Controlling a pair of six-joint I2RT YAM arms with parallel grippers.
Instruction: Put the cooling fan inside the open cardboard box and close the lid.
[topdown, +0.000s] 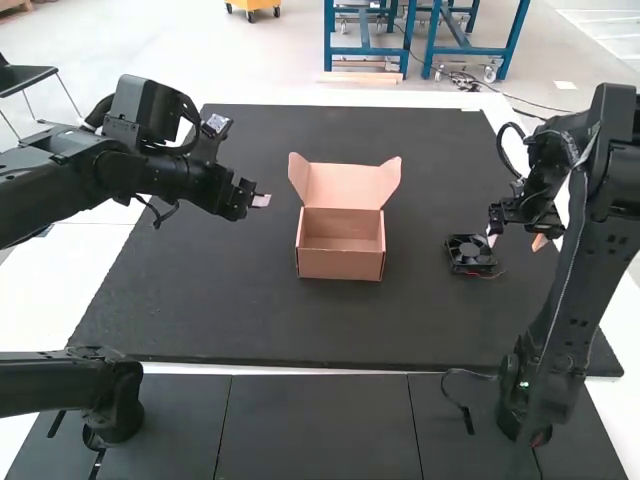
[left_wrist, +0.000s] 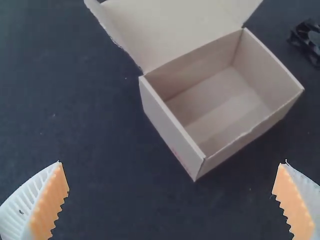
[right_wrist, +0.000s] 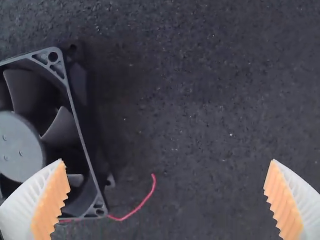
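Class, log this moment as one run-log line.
fan: on mat, right of box | box: open, empty | left gripper: open | right gripper: open, by fan

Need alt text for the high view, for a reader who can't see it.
An open cardboard box stands mid-mat with its lid up, and the black cooling fan lies on the mat to its right. The right gripper hangs open just right of the fan; the left gripper hovers left of the box.
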